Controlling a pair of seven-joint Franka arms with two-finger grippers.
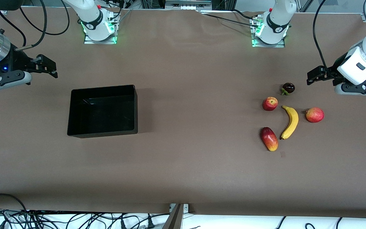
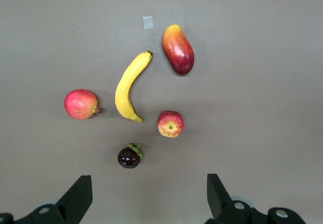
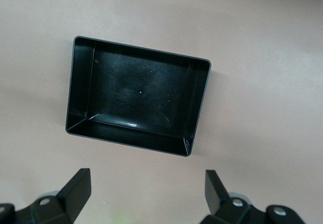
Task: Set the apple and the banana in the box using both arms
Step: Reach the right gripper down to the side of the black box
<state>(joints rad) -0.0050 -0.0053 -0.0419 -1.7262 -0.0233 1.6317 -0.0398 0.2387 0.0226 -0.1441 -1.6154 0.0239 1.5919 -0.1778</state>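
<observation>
The apple [image 1: 270,103] and the banana [image 1: 290,121] lie on the brown table toward the left arm's end, the banana nearer to the front camera. Both show in the left wrist view, the apple [image 2: 170,123] beside the banana [image 2: 129,87]. The black box [image 1: 103,109] stands empty toward the right arm's end and shows whole in the right wrist view [image 3: 139,95]. My left gripper [image 1: 312,77] hangs open and empty over the table beside the fruit group [image 2: 150,183]. My right gripper [image 1: 50,67] hangs open and empty over the table beside the box [image 3: 147,178].
A red-orange round fruit with a nub [image 1: 314,114] lies beside the banana. An oblong red-and-yellow fruit [image 1: 269,138] lies nearer to the front camera than the apple. A dark purple fruit with a green stalk [image 1: 288,88] lies farther off than the apple. Cables hang along the table's front edge.
</observation>
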